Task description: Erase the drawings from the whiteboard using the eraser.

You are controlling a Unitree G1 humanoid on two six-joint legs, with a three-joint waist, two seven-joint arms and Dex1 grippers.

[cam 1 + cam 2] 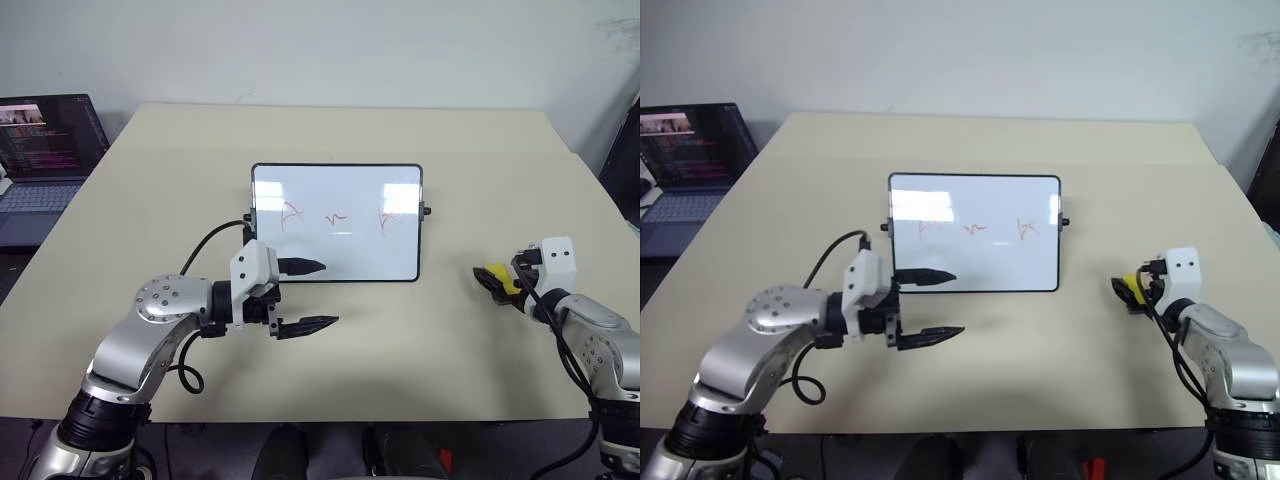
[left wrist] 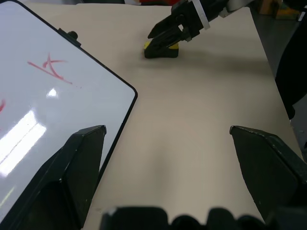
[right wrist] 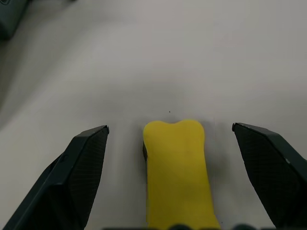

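Note:
The whiteboard stands propped in the middle of the table, with three red drawings in a row across it. My left gripper is open and holds nothing. It hovers at the board's lower left corner, one finger in front of the board face. The yellow eraser lies on the table to the right of the board. My right gripper is open and straddles it, with a gap on each side. The left wrist view shows the eraser under the right gripper's fingertips.
An open laptop sits off the table's far left corner. The beige table runs wide behind the board, and its near edge lies just below my arms. A black cable loops from my left arm.

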